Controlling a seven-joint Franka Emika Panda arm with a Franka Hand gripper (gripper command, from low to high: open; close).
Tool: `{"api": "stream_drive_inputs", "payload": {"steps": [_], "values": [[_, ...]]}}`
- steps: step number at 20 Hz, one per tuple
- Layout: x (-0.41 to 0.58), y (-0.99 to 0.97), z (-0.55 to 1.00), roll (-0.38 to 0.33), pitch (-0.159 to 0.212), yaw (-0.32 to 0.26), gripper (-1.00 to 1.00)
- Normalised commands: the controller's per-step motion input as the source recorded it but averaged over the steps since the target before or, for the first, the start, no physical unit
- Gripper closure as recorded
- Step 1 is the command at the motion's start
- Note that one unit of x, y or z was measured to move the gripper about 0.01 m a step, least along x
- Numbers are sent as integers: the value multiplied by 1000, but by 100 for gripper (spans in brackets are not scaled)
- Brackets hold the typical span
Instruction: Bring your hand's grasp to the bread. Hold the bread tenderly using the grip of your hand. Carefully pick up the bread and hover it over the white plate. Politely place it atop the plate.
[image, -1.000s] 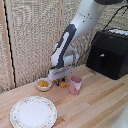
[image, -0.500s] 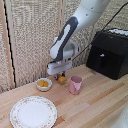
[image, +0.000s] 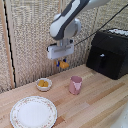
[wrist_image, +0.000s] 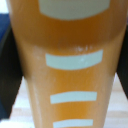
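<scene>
While jaws clamp bread (image: 63, 64) high above worktop (image: 95, 102), plate (image: 33, 111) well apart: long carry risks slip.

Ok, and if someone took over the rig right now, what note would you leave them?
Gripper: shut on the bread, held well above the table, over the gap between bowl and cup.
Plate: bare, near the front edge, toward the exterior view's left.
Done: grasp and lift.
Left: carry the bread over the plate, lower, release gently.
</scene>
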Motion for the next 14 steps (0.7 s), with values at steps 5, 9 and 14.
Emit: {"api": "stream_drive_inputs", "payload": {"steps": [5, 9, 14], "values": [[-435, 862, 302, -1, -25, 0, 100], [-468, 914, 0, 0, 0, 0, 100], [-440, 939, -93, -1, 0, 0, 100]]}}
